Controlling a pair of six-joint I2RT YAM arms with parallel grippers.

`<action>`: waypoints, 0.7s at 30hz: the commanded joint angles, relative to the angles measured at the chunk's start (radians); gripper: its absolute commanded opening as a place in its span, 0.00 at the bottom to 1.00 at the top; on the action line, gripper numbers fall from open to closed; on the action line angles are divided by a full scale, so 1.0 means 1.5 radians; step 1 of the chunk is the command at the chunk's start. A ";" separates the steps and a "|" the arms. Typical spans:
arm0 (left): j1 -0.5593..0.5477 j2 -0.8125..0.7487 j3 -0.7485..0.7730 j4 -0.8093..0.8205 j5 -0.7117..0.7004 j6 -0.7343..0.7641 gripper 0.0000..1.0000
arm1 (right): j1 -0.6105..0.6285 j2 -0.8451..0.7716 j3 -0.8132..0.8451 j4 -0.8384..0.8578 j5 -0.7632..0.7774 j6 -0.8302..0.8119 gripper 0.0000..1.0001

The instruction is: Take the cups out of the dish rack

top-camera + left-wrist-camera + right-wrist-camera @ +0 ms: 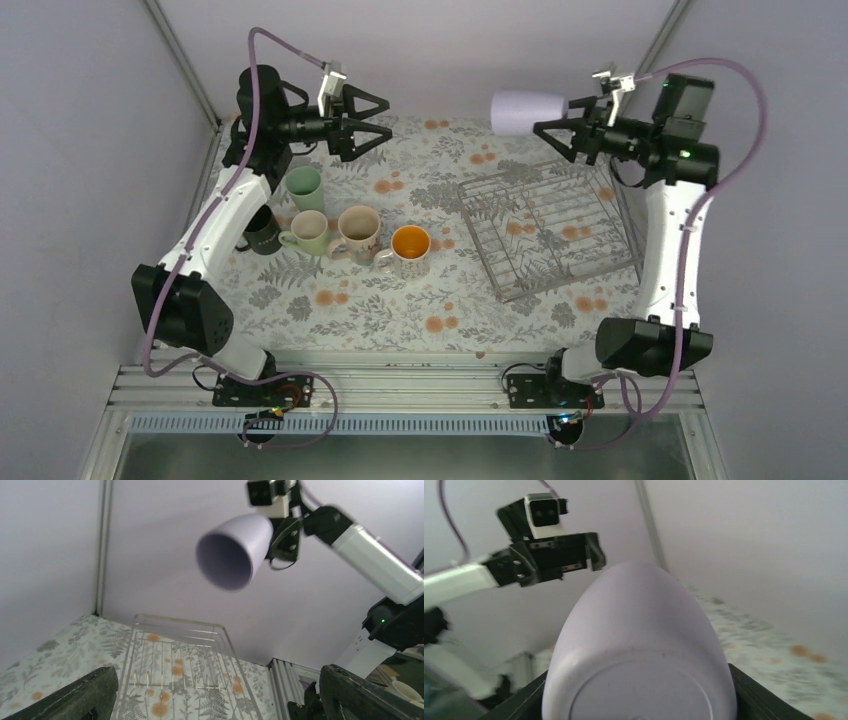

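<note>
The lavender tumbler (528, 112) hangs on its side high above the table's far edge, its mouth toward the left arm. My right gripper (572, 120) is shut on its base; in the right wrist view the tumbler (639, 630) fills the space between both fingers (519, 702). My left gripper (375, 122) stands wide open and empty, facing the tumbler (231, 552) from the left. The dish rack (570, 281) holds nothing. On the cloth to its left stand the green tumbler (304, 188), black mug (262, 232), pale green mug (311, 232), cream patterned mug (358, 232) and orange-lined mug (410, 246).
A fern-patterned cloth (360, 310) covers the table. Grey walls and frame posts (185, 60) close in the back and sides. The left wrist view looks over the rack (180, 619) toward the right arm (372, 560).
</note>
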State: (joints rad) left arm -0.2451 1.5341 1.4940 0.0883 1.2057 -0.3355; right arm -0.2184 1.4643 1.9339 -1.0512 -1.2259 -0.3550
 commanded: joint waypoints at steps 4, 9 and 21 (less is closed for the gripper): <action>-0.025 0.062 0.119 0.004 0.073 -0.022 1.00 | 0.083 -0.038 -0.137 0.400 -0.153 0.307 0.24; -0.061 0.117 0.221 -0.105 0.057 0.062 1.00 | 0.104 0.012 -0.098 0.438 -0.139 0.349 0.22; -0.101 0.215 0.347 -0.156 0.064 0.108 1.00 | 0.147 0.123 -0.018 0.423 -0.122 0.342 0.21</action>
State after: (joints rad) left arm -0.3820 1.8271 1.9278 -0.1062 1.2858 -0.2256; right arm -0.0261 1.6123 1.8587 -0.4202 -1.3991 0.1516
